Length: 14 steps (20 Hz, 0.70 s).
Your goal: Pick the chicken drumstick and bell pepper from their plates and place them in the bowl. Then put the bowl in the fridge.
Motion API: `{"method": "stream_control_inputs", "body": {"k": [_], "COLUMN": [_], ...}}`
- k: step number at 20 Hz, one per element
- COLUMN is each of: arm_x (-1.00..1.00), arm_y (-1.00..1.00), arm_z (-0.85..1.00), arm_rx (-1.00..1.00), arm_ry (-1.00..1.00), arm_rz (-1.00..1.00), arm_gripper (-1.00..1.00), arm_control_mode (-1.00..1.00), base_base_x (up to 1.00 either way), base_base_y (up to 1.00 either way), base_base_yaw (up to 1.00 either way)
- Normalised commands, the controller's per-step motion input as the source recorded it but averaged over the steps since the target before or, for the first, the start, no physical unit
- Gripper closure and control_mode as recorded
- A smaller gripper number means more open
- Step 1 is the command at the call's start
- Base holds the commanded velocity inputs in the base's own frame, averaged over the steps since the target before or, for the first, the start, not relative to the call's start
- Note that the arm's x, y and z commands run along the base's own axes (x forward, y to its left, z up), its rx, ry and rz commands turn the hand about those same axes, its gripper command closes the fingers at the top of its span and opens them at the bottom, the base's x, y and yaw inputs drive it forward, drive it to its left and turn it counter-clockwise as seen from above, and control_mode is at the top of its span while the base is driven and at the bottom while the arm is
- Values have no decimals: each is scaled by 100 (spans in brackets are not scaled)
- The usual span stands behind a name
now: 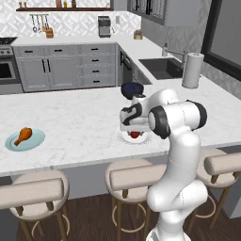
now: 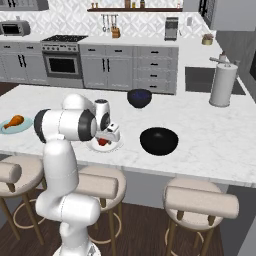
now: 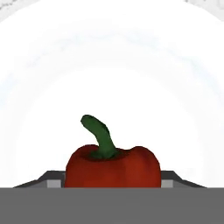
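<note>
My gripper (image 3: pixel 113 186) straddles the bell pepper (image 3: pixel 113 168) on the white plate (image 3: pixel 183 100); I can't tell if it's gripping. Being round, the pepper may squirt out.

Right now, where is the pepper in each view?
Left base view: pepper just right of centre, under the gripper.
Right base view: left of centre, below the hand.
Hand view: bottom centre, between the fingertips.
Shared landmark: the white plate beneath it.
</note>
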Motion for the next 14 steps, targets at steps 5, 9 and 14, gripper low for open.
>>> {"method": "stream_control_inputs", "body": {"k": [5, 9, 14], "arm_x": [-40, -18, -40], "arm_y": [-43, -74, -100], "arm_z": [91, 100, 95], "arm_rx": [5, 10, 5], "arm_ry": [-15, -1, 9], "arm_rz": [0, 0, -5], "arm_gripper": [100, 100, 100], "arm_control_mode": [-100, -100, -100], "base_base_x": [0, 0, 0], "base_base_y": [0, 0, 0], "base_base_yaw": [0, 0, 0]}}
